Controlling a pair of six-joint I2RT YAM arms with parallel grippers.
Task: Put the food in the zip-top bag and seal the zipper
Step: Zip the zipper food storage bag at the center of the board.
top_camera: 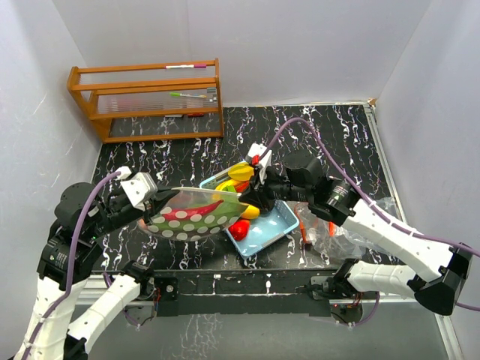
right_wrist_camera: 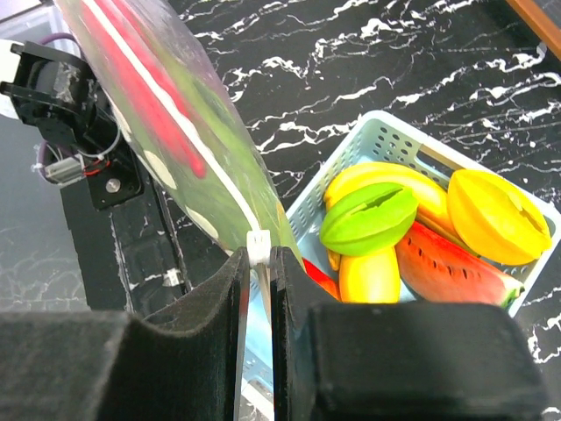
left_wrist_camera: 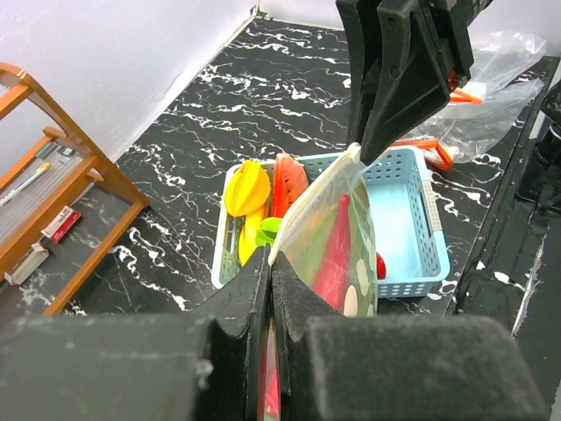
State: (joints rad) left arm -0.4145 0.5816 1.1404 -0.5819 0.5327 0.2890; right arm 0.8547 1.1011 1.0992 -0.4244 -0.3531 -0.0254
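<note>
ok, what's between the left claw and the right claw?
The zip-top bag, stretched from the left claw to the right claw, each shut on one end. Clearest in the top view.

The worktop [top_camera: 322,135] is black, veined with white like marble. The basket [top_camera: 274,226] is light blue. In it, the watermelon slice [right_wrist_camera: 443,267] is red with a green rind. The mango [right_wrist_camera: 495,215] is deep yellow, the bananas [right_wrist_camera: 386,178] yellow and the green piece [right_wrist_camera: 368,219] a bright lime. The red piece [top_camera: 239,229] at the basket's near-left corner is glossy.

Left of the basket, the bag [top_camera: 196,214] is green with white dots and a red chili printed on it. Its slider [right_wrist_camera: 257,247] is white. The left hand [left_wrist_camera: 270,294] and right hand [right_wrist_camera: 256,289] are black.

Behind the basket, the rack [top_camera: 146,101] is orange-brown wood. Right of the basket, the second bag [left_wrist_camera: 504,88] is clear with an orange strip [left_wrist_camera: 429,151].
</note>
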